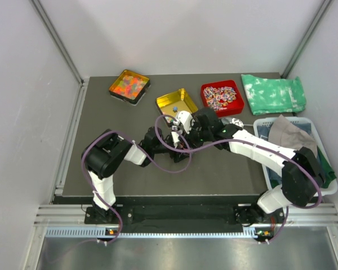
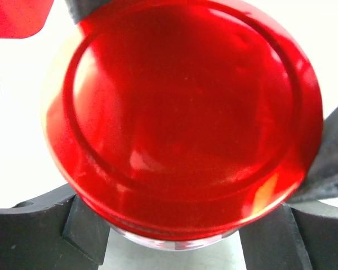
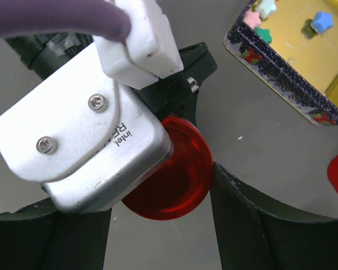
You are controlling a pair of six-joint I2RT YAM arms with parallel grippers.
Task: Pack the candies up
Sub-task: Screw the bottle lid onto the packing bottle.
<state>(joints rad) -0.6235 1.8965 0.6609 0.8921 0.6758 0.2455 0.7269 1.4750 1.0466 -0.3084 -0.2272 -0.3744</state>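
A: Packing status?

B: Late stage, by my reading. The red lid [image 2: 180, 118] sits on the clear jar [image 2: 158, 243] at mid-worktop [image 1: 214, 169], just on the near side of the yellow tray [image 1: 186, 95]. The lid hides the jar's contents, so the fill cannot be checked.

A: Any candies outside the jar?

B: A few candies [image 3: 321, 21], blue, pink and green, lie loose in the yellow tray at the middle of the far edge. The tray is otherwise mostly bare. Whether these are to be packed too, I cannot say.

A: And the right gripper?

B: The right gripper [image 3: 152, 194] is at the lid. One finger [image 3: 242, 214] touches the lid's rim. The other is hidden under the left wrist camera [image 3: 84, 146]. In the left wrist view, dark shapes bear on the lid from opposite sides. Judged: partly closed and clamped on the red lid.

A: The left gripper?

B: The left gripper [image 2: 174, 230] straddles the jar from the side, jaws wide apart. The lid covers the contact points, so I cannot tell whether it grips the jar or only brackets it.

A: What remains?

B: Probably seating or tightening the lid, then letting go.
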